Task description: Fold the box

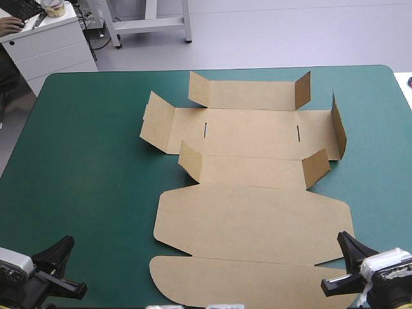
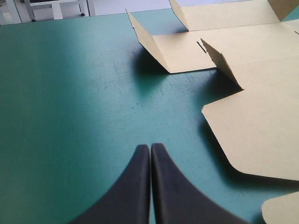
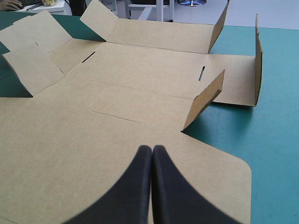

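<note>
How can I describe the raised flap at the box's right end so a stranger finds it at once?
On the teal-green table cover lies a cut sheet of brown board, the box. Follow its far half toward the table's right edge. The end flap there stands nearly upright, longer than the small corner tabs beside it.

The high camera is looking down on the table [image 1: 84,161]. Both wrist cameras are looking low across the box [image 3: 117,140]
</note>
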Controlling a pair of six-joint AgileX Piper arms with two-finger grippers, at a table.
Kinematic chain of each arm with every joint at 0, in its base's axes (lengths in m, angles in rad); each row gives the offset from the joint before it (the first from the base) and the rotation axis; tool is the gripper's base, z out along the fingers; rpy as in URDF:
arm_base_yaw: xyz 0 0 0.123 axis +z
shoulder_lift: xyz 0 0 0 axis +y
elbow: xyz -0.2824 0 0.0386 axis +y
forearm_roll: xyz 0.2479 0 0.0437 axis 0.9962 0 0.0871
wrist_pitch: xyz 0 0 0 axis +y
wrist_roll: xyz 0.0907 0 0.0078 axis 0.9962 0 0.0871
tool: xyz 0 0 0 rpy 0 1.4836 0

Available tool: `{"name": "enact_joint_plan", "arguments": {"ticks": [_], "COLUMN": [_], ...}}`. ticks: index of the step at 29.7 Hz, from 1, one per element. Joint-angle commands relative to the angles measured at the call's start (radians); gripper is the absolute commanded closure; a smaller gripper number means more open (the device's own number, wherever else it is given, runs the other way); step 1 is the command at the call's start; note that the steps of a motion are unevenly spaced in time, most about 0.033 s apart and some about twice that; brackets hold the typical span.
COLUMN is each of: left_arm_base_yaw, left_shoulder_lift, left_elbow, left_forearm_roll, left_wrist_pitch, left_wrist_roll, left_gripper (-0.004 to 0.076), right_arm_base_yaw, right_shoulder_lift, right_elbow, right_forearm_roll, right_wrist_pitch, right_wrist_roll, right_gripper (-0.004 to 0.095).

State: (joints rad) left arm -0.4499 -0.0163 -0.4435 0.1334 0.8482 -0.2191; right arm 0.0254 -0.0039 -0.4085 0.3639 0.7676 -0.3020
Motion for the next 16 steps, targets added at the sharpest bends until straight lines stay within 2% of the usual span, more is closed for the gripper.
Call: {"name": "enact_joint_plan", "arguments": {"ticks": [1, 16], "left_arm_base_yaw": [0.001, 0.001], "left_shoulder_lift": [-0.013, -0.013], "left_elbow": [-0.024, -0.024], "left_forearm_roll": [0.004, 0.004], "left_wrist_pitch": [-0.074, -0.076], "left_wrist_roll": [-0.006, -0.006], "left_gripper": [0.0734, 0.0734], "right_arm_base_yaw": [0.000, 0.000], "right_shoulder_lift": [0.016, 0.016], "right_elbow": [-0.024, -0.024], "right_forearm_roll": [0.021, 0.025], "right_wrist_pitch": [-0.072, -0.071], "right_wrist_roll": [-0.009, -0.011], "right_gripper": [0.0928, 0.0905]}}
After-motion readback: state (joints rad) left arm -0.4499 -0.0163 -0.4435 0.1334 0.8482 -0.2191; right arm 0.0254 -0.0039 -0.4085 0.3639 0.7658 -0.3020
